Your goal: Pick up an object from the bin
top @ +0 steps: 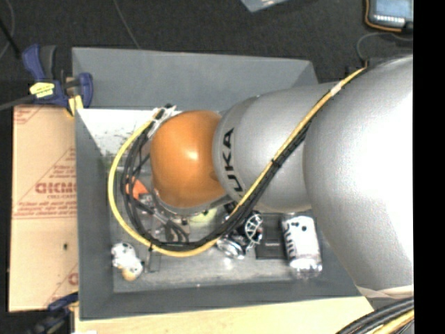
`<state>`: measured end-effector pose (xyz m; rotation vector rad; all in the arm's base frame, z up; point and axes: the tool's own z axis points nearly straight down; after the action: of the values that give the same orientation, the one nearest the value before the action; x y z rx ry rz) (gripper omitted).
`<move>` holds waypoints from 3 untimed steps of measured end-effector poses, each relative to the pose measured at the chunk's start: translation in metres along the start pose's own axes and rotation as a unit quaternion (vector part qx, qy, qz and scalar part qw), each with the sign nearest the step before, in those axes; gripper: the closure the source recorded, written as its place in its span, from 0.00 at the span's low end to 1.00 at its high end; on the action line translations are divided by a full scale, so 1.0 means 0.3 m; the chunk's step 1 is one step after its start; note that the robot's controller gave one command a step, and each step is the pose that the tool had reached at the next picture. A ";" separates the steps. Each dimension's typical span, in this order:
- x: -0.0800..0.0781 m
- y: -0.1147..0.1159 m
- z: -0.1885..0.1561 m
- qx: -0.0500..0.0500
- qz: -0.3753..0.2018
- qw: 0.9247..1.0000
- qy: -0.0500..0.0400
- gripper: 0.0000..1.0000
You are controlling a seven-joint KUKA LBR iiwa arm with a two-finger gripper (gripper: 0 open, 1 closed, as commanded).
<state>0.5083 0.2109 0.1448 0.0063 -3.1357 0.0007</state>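
Looking down, you saw the arm's orange cover (184,158) over the left-middle of the bin (94,256), with the gripper (167,221) tucked beneath it; you could not tell whether it was parted or clamped. Nearest it lay a yellow-green thing (203,218) at the cover's lower edge. A white-and-tan toy figure (126,259) sat at lower left and a white cylinder (302,245) at lower right.
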 end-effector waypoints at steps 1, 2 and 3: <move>-0.007 -0.003 -0.015 -0.001 0.002 1.000 -0.004 0.00; -0.040 -0.022 0.091 -0.001 0.004 1.000 -0.003 0.00; -0.113 -0.012 0.158 -0.001 0.015 1.000 -0.004 0.00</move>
<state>0.5419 0.2073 0.0972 -0.0423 -3.1428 -0.0033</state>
